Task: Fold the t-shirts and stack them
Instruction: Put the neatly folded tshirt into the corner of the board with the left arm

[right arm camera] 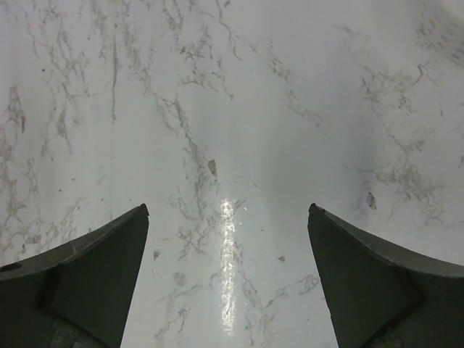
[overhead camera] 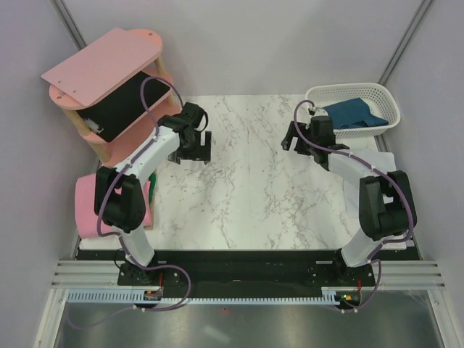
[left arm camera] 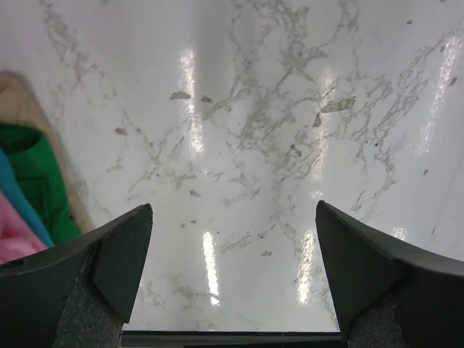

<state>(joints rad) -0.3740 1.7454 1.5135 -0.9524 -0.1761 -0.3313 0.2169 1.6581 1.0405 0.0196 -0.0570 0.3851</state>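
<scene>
Dk blue shirt (overhead camera: pixel 354 113): I see it crumpled in white basket (overhead camera: pixel 387 98), far right.
Pink shirt (overhead camera: pixel 88 210): folded, near left.
L gripper (left arm camera: pixel 233 210): jaws apart over marble table (overhead camera: pixel 246 196).
R gripper (right arm camera: pixel 228 210): apart too.

Right tool (right arm camera: pixel 226 239) spread wide, empty, above bare marble table (right arm camera: pixel 239 109)

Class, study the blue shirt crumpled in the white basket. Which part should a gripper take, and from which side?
Probably a bunched fold near the middle of the blue shirt, from straight above: the white basket has walls all round and an open top, so a sideways approach is blocked. The open right gripper sits nearest.
</scene>
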